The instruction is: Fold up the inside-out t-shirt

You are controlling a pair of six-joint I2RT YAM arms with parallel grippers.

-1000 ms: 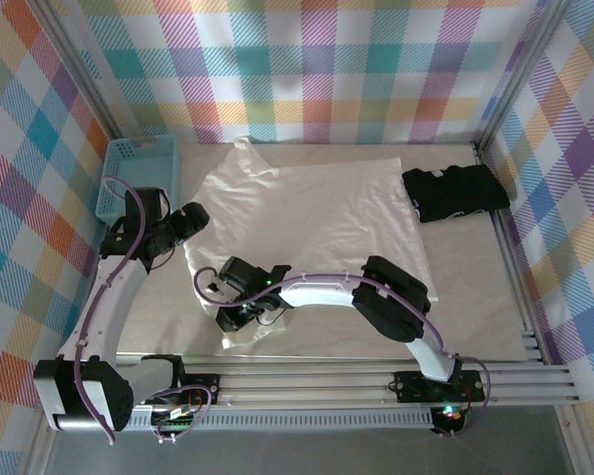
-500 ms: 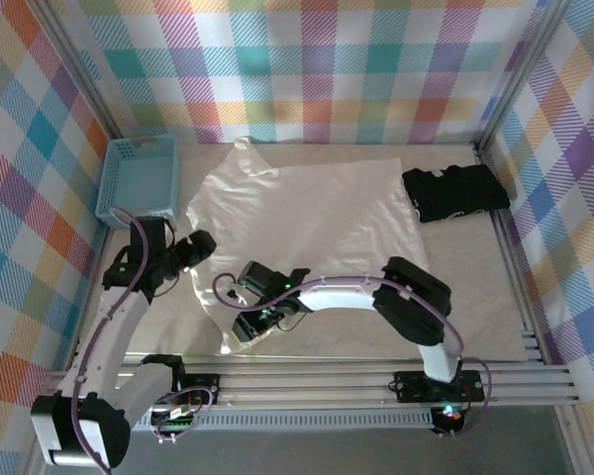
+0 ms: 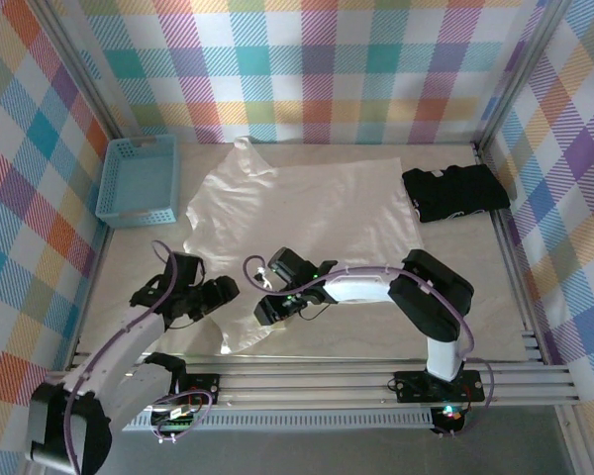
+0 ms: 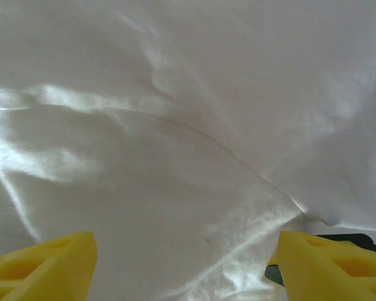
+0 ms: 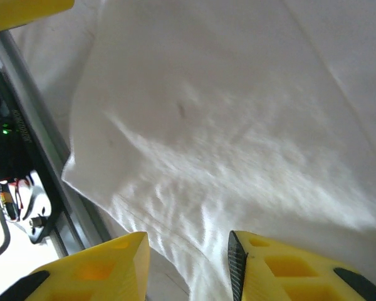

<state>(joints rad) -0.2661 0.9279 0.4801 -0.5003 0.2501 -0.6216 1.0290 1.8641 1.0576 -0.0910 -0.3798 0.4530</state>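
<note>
The inside-out t-shirt (image 3: 312,208) lies spread out and white across the middle of the table, its near-left corner reaching the front rail. My left gripper (image 3: 225,293) hovers low at that corner's left side, jaws wide open over wrinkled cloth (image 4: 175,157), its yellow fingers (image 4: 44,263) holding nothing. My right gripper (image 3: 268,310) sits just to its right over the same corner. In the right wrist view the right gripper (image 5: 188,266) is open, with the shirt's hem (image 5: 175,207) lying loose below its fingers.
A blue basket (image 3: 139,180) stands at the back left. A black folded garment (image 3: 455,193) lies at the back right. The aluminium front rail (image 5: 31,150) runs right beside the shirt's near corner. Bare tabletop (image 3: 475,297) lies to the right of the shirt.
My left arm swung from beside the basket down to the shirt's near-left corner. The right gripper slid right along the near hem and its jaws opened.
</note>
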